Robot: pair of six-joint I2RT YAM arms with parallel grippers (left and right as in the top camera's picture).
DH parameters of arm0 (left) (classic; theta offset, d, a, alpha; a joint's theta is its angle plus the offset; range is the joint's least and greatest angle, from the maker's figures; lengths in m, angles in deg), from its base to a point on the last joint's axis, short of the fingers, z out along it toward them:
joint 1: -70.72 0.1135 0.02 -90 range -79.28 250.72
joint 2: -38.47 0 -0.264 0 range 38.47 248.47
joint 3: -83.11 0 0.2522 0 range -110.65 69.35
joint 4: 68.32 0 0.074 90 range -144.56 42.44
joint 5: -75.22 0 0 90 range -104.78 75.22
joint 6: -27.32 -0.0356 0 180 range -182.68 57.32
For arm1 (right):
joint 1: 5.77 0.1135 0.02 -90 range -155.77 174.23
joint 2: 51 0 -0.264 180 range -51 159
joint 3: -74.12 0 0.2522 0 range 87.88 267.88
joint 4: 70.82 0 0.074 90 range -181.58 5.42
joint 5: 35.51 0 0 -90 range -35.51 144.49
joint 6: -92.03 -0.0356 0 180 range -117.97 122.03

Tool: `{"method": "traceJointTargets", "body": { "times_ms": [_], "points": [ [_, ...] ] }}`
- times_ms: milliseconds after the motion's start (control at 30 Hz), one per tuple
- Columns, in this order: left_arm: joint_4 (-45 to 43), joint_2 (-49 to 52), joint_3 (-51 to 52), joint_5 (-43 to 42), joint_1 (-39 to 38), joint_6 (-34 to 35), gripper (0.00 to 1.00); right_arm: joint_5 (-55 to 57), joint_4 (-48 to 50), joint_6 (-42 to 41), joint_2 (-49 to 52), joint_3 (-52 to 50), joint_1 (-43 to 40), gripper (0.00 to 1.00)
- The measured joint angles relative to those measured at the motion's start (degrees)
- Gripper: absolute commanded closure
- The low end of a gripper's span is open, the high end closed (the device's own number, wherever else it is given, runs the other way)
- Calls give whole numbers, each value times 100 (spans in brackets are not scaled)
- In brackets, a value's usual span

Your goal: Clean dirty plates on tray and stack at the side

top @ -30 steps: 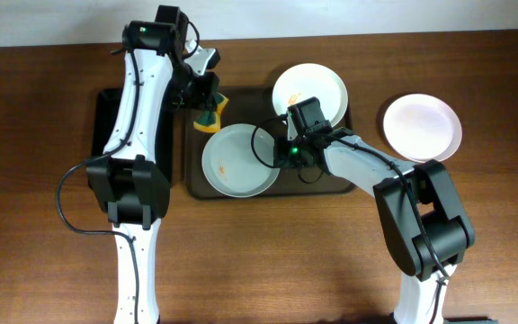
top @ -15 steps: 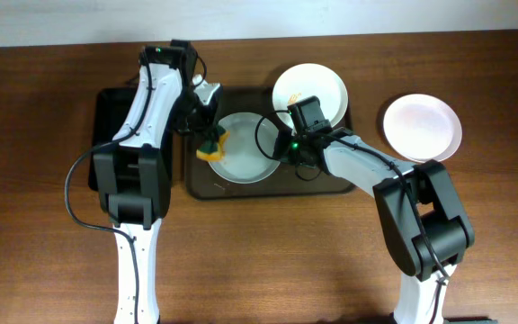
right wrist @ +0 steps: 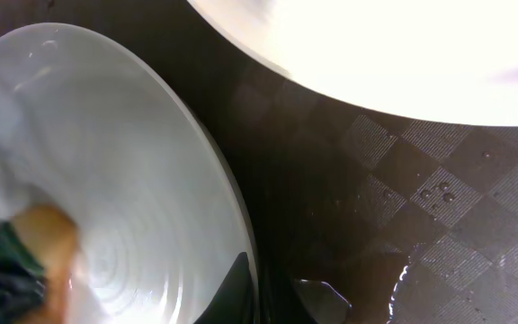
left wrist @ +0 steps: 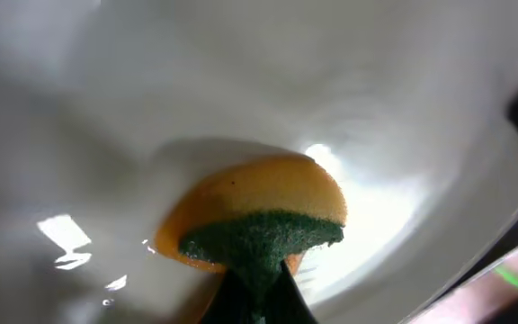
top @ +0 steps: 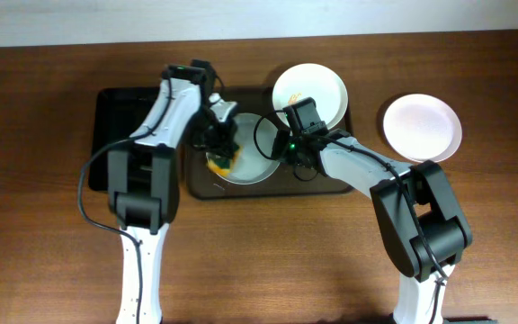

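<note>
A pale blue-grey plate (top: pixel 250 153) stands tilted on the dark brown tray (top: pixel 331 184). My right gripper (top: pixel 281 148) is shut on its right rim (right wrist: pixel 232 207), one finger inside and one outside. My left gripper (top: pixel 223 148) is shut on a yellow and green sponge (top: pixel 220 162) and presses it against the plate's inner face (left wrist: pixel 259 207). A white plate (top: pixel 309 90) with small orange smears lies at the tray's back right. Another white plate (top: pixel 423 126) lies on the table to the right of the tray.
A smaller black tray (top: pixel 120 135) lies left of the brown tray, under the left arm. The brown tray's floor is wet with droplets near the right gripper (right wrist: pixel 439 198). The wooden table (top: pixel 268 261) extends in front.
The left gripper carried the sponge from the tray's back left corner down and right onto the blue-grey plate. The right gripper tilted that plate up from lying flat.
</note>
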Motion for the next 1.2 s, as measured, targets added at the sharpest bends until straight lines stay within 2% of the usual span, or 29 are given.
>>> {"method": "traceJointTargets", "body": {
  "times_ms": [167, 367, 667, 800, 933, 1033, 1200],
  "points": [
    [-55, 0, 50, -201, -468, 7, 99, 0, -2, -2, 0, 0, 0, 96],
    [-627, -9, 87, -243, -437, 219, 99, 109, 52, -31, 17, 0, -22, 96],
    [-1635, -131, 48, 1366, -249, 741, 99, 98, 85, -114, 22, 2, -20, 96],
    [-1517, -140, 11, 1818, -225, 800, 99, 31, 94, -109, 24, 2, -9, 96],
    [-892, -151, -22, 2006, -197, 752, 99, -74, 81, -90, 24, 4, 55, 96],
    [-293, -151, -35, 1495, -96, 140, 99, -90, 57, -33, 24, 7, 57, 96],
    [81, -44, 98, -175, 79, -1010, 99, -114, 52, 39, 24, 7, 55, 96]
  ]
}}
